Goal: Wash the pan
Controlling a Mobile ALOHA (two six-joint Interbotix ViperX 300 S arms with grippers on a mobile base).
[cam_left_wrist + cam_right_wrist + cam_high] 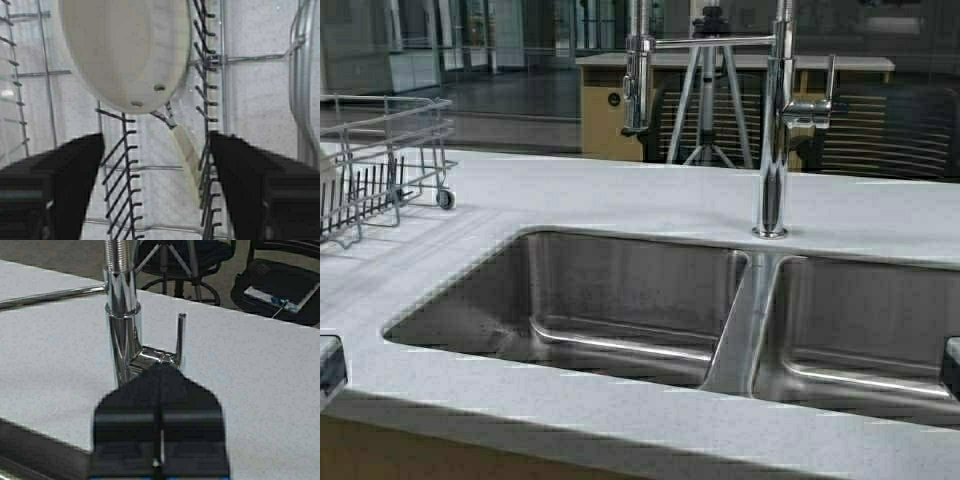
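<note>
The pan (122,45) stands on edge among the black tines of the wire dish rack (125,165), its cream inside and two rivets facing the left wrist view. Its pale handle (187,150) slants down between the tine rows. My left gripper (157,145) hangs open over the rack, one finger on each side of the handle and apart from it. My right gripper (160,371) is shut on nothing, its tip just in front of the chrome faucet (121,330) and the upright lever (181,337).
The double steel sink (610,300) is set in a pale speckled counter (620,190). The tall faucet (775,130) rises behind the divider. The dish rack (390,150) sits at the far left. Only slivers of my arms show at the high view's side edges.
</note>
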